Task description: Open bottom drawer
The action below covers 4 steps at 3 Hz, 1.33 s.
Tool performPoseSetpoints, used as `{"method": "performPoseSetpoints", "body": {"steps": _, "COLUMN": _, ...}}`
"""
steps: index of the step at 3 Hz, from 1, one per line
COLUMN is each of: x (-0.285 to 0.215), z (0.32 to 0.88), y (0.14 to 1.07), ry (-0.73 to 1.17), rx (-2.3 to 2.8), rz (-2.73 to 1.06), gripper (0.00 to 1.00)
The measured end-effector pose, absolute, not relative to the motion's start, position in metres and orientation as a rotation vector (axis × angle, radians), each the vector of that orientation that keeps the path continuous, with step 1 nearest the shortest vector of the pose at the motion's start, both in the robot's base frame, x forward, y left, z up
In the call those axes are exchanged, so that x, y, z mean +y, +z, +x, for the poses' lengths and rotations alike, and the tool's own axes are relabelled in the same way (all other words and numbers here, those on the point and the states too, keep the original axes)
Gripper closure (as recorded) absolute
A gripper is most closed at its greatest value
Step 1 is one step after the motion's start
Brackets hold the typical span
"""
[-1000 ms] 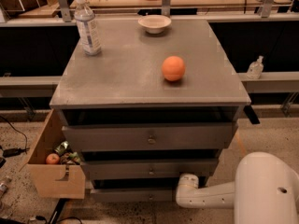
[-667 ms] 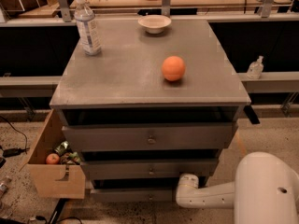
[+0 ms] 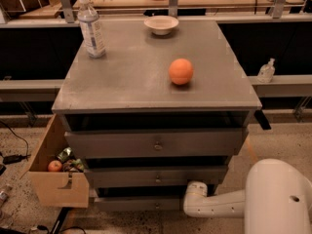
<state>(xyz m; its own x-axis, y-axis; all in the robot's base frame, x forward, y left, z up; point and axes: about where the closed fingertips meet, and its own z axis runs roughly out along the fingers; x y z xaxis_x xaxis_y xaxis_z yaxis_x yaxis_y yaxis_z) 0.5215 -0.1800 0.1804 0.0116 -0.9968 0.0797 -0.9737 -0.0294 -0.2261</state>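
No visible change against the two earlier views: same arm pose, same drawer positions, same items on the cabinet top. Gripper low near floor level, at the right part of the bottom drawer front, just below the middle drawer and to the right of the small central knob; no contact with the knob shown. Grip state: cannot tell, with the working end hidden at the tip of the white arm. Bottom drawer lowest of three grey fronts, two below the top drawer, set back beneath the middle front and apparently not pulled out. Orange, water bottle and bowl undisturbed on top; open cardboard box just beside the cabinet's left side. Meaning for the task: probably a pause or slow alignment phase, with opening not yet begun. Next requirement, as a judgement: a shift left to the knob, a firm hold on it, then a straight outward pull.
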Motion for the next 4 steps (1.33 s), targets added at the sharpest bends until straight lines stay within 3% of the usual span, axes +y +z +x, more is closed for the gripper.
{"method": "performPoseSetpoints", "body": {"steps": 1, "x": -0.18, "z": 0.5215, "y": 0.1804, "ry": -0.329, "rx": 2.111, "rz": -2.156, "gripper": 1.0}}
{"method": "performPoseSetpoints", "body": {"steps": 2, "x": -0.18, "z": 0.5214, "y": 0.1804, "ry": -0.329, "rx": 2.111, "rz": -2.156, "gripper": 0.85}}
{"method": "performPoseSetpoints", "body": {"steps": 4, "x": -0.18, "z": 0.5214, "y": 0.1807, "ry": -0.329, "rx": 2.111, "rz": -2.156, "gripper": 0.38}}
